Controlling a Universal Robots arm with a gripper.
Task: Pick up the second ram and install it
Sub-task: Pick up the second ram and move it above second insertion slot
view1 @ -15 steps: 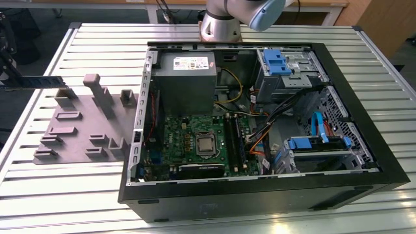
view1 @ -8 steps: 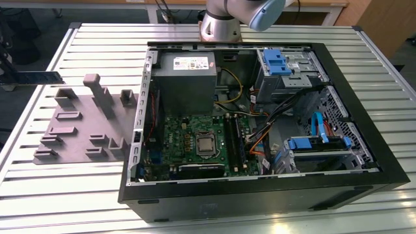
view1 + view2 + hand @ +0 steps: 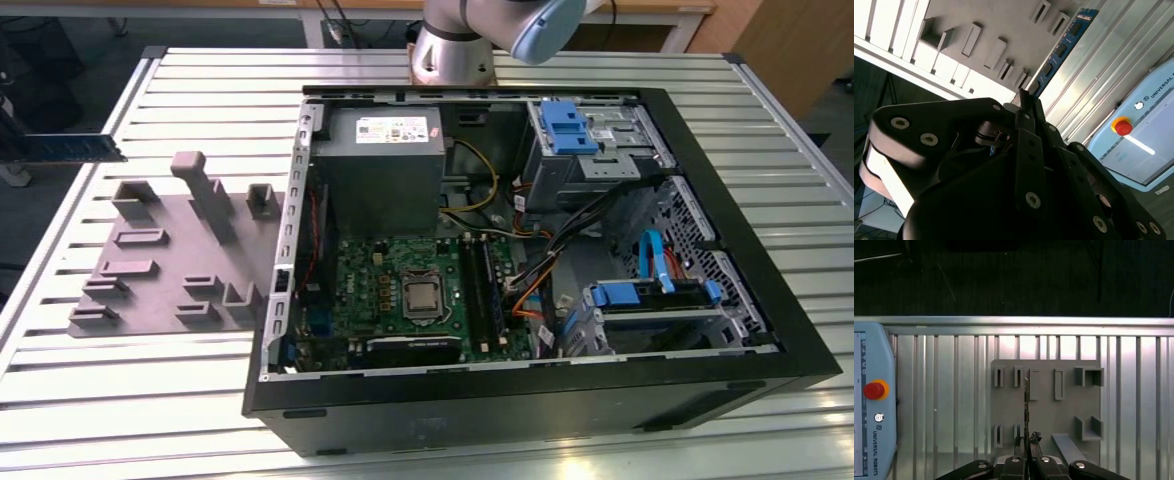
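Note:
The second ram (image 3: pixel 70 147) is a thin dark blue-green stick hanging in the air at the exterior view's far left, above the table edge beside the grey fixture (image 3: pixel 167 250). My gripper (image 3: pixel 1027 444) is shut on one end of it. In the first wrist view the ram (image 3: pixel 1026 405) appears edge-on over the fixture (image 3: pixel 1046 405). In the second wrist view the ram (image 3: pixel 1060 49) juts out past my black fingers (image 3: pixel 1026 107), showing its row of black chips. The green motherboard (image 3: pixel 407 290) lies inside the open computer case (image 3: pixel 747 330).
A grey power supply (image 3: pixel 376 165) fills the case's far corner, with blue drive brackets (image 3: pixel 574 125) and loose cables (image 3: pixel 534 290) on the exterior view's right. A teach pendant (image 3: pixel 871 405) with a red stop button (image 3: pixel 1122 126) lies on the slatted metal table (image 3: pixel 200 80). The arm's base (image 3: pixel 451 55) stands behind the case.

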